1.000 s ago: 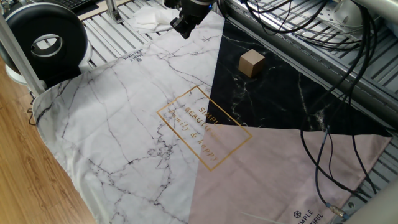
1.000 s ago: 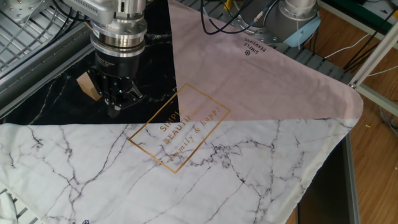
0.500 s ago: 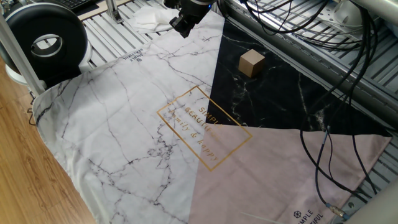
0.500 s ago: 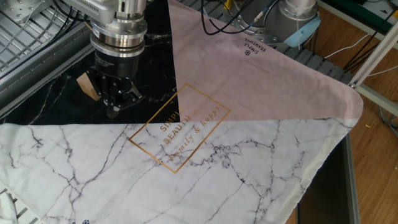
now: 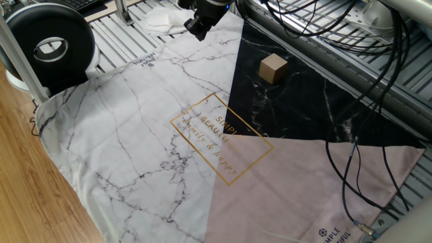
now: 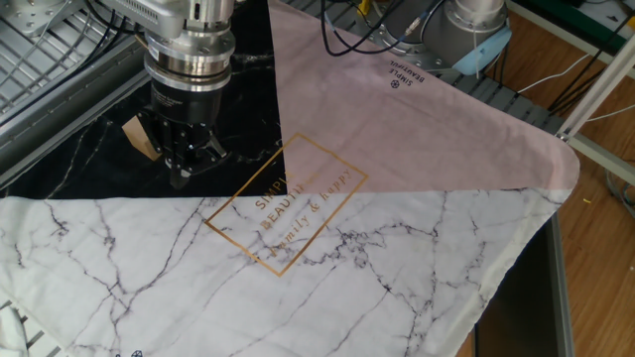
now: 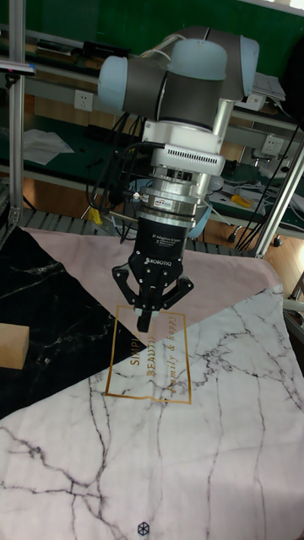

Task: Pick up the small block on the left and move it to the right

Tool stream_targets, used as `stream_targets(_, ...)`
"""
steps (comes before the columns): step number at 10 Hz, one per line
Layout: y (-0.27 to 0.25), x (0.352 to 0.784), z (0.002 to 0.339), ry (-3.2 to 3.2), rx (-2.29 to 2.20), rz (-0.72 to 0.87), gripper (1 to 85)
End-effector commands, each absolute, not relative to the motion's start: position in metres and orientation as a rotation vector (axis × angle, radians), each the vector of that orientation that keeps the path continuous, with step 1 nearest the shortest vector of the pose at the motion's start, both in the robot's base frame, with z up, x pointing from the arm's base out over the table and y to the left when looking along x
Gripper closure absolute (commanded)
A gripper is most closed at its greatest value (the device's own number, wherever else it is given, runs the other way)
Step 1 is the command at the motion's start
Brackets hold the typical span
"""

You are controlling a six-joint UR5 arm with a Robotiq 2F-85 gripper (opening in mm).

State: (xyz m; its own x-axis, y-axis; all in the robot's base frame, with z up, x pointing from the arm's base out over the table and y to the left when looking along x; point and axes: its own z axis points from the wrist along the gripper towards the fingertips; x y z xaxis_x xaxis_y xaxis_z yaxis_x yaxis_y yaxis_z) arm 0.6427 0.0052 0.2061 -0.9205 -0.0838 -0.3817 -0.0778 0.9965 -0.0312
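Fingers of the hand [image 7: 145, 322] point down at a tilt with their tips pressed together, gripping nothing, raised above the patterned cloth [image 6: 397, 228] near its gold-printed square [image 7: 150, 354]. Arm [image 7: 181, 80] stands vertical over the desk. Block [image 5: 273, 68] sits on the cloth's black section, apart from the hand.

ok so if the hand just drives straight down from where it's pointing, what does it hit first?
Probably the cloth, not the small block. The hand points down at a tilt with fingers closed, above the cloth beside the gold printed frame; the block sits off to the side on the black panel. Height is unclear.
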Motion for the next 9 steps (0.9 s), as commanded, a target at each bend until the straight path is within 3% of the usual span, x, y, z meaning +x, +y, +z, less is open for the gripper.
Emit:
stream_targets(1, 0.009, 0.641, 0.205, 2.749, -0.108, -0.003, 84.7)
stream_targets(8, 0.011, 0.583, 0.182, 2.960, -0.219, -0.011, 84.7)
stream_targets(9, 0.016, 0.550, 0.178, 3.085, -0.252, 0.031, 84.7)
